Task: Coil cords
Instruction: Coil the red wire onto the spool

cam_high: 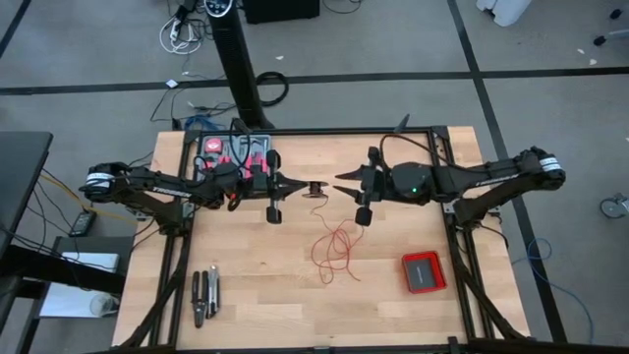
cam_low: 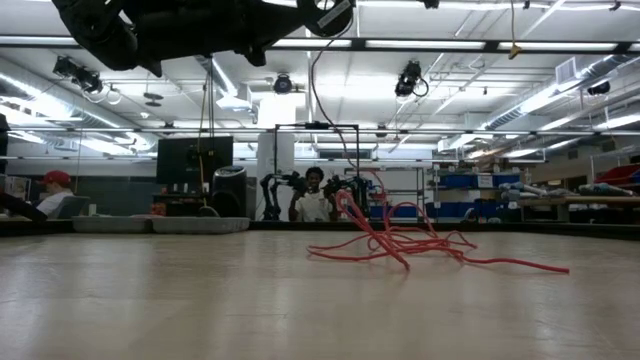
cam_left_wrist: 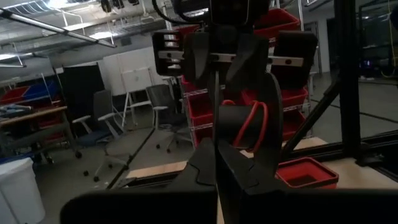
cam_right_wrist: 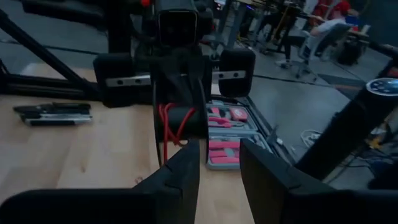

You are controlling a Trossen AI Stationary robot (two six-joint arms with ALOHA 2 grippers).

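Observation:
A small black spool (cam_high: 316, 187) with a few turns of thin red wire hangs in the air over the middle of the table, at the tips of my left gripper (cam_high: 303, 186), which reaches in from the table's left. The rest of the cord lies in loose loops (cam_high: 334, 251) on the wood below, and also shows in the low view as a red tangle (cam_low: 400, 240). My right gripper (cam_high: 342, 188) faces the spool from the table's right, open, a short way off it, with nothing between its fingers (cam_right_wrist: 180, 174). My left gripper pinches the black spool (cam_right_wrist: 183, 121) between its two fingers at their free ends. The fingers come in about level from the table's left. The spool is lifted clear of the table. A slack strand of red wire (cam_high: 317, 205) hangs from the spool to the loops on the table.
A flat red box (cam_high: 424, 271) lies near the table's right front. An open tool case with pink-handled tools (cam_high: 234, 149) stands at the far left, and dark hand tools (cam_high: 204, 293) lie at the near left. People sit in the room beyond the table (cam_low: 315, 195).

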